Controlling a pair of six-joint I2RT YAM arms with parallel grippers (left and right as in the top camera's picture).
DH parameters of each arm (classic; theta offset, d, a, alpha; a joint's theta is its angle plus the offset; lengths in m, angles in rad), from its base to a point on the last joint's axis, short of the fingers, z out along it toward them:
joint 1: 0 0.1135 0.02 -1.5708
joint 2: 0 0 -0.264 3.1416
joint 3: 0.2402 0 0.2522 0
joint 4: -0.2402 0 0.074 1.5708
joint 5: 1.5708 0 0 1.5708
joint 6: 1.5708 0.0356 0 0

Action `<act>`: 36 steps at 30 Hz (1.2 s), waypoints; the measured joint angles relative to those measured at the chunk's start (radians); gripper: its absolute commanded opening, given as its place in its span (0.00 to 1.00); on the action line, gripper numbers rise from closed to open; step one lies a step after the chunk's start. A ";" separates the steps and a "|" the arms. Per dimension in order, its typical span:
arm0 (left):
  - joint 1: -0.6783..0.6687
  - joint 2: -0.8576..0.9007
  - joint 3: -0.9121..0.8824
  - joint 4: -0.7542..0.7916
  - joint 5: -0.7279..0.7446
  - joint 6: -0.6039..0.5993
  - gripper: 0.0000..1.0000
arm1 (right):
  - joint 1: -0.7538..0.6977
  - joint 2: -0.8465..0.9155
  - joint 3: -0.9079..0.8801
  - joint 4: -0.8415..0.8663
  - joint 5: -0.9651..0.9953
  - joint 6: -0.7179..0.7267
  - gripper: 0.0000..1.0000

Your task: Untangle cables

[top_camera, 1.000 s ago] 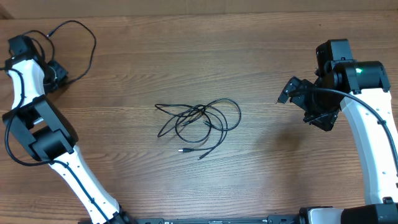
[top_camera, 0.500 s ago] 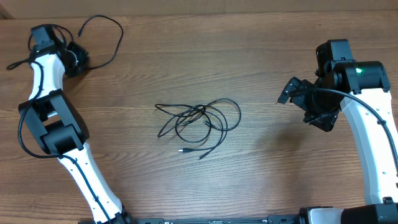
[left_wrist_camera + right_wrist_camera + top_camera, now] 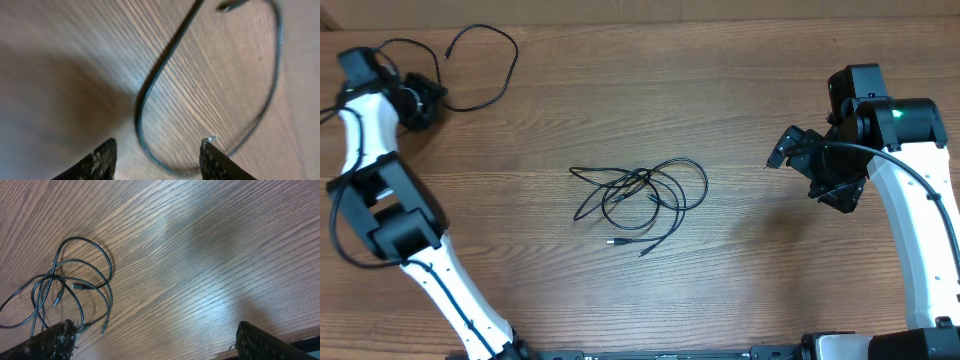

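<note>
Left wrist view first: the left gripper (image 3: 157, 157) has its fingers parted with nothing pinched. A loose cable (image 3: 150, 85) curves across the wood right at the fingertips, the bottom of its loop passing between them. That looks like the nearest risk. If the arm pulls away low or sideways, a fingertip could hook the loop and drag the strand toward the heap it should be kept apart from. The frame is blurred, so I cannot tell whether the cord touches either finger.

In the right wrist view the right gripper (image 3: 152, 330) is spread wide and empty above the table (image 3: 210, 240), with the tangle (image 3: 70, 287) of the other cables lying off to one side. Several loops cross there, and a silvery plug tip (image 3: 80, 286) sits inside them — closing on a crossing rather than a single strand would likely lift the whole knot or tighten it. Pulling a plug end through the wrong loop would do the same.

Overhead, the tangle sits mid-table, well apart from both grippers. The loose cable lies at the far left, beside the left arm and near the table's far edge — a careless nudge there might push it off.
</note>
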 measured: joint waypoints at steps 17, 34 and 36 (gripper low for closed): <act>-0.124 -0.438 0.029 -0.745 0.242 0.277 1.00 | 0.000 0.000 0.000 0.067 -0.156 -0.094 1.00; -0.590 -0.411 -0.094 -0.846 -0.116 0.278 1.00 | 0.121 0.000 0.000 0.061 -0.256 -0.171 1.00; -0.600 -0.411 -0.154 -0.817 -0.137 0.242 1.00 | 0.138 0.000 0.000 0.061 -0.256 -0.172 1.00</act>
